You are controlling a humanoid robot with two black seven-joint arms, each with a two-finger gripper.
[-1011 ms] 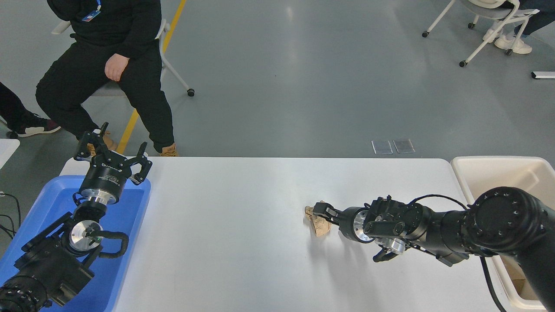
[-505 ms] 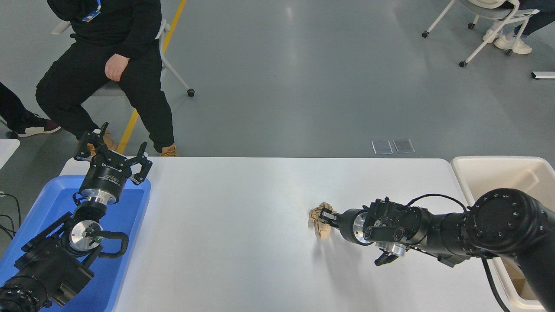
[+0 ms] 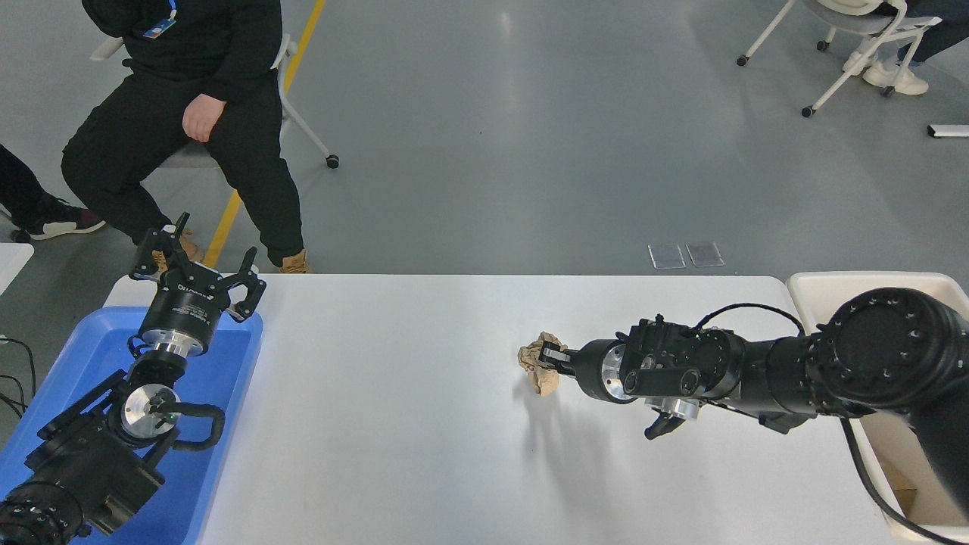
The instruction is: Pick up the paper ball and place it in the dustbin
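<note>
The robot's right hand (image 3: 551,357) grips the paper ball (image 3: 536,364), apparently raised just clear of the white bench (image 3: 424,424), though the overhead angle leaves that uncertain. The cream dustbin (image 3: 833,295) stands well behind the hand, past the arm's elbow at the bench's end. The left hand (image 3: 198,265), fingers spread, is parked over a blue tray (image 3: 227,371).

White table (image 3: 424,393) — blue tray (image 3: 227,363) aboard

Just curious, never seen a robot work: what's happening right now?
Right gripper shut on paper ball, above the table. Left gripper open, parked over blue tray. Dustbin at right, nothing between.
</note>
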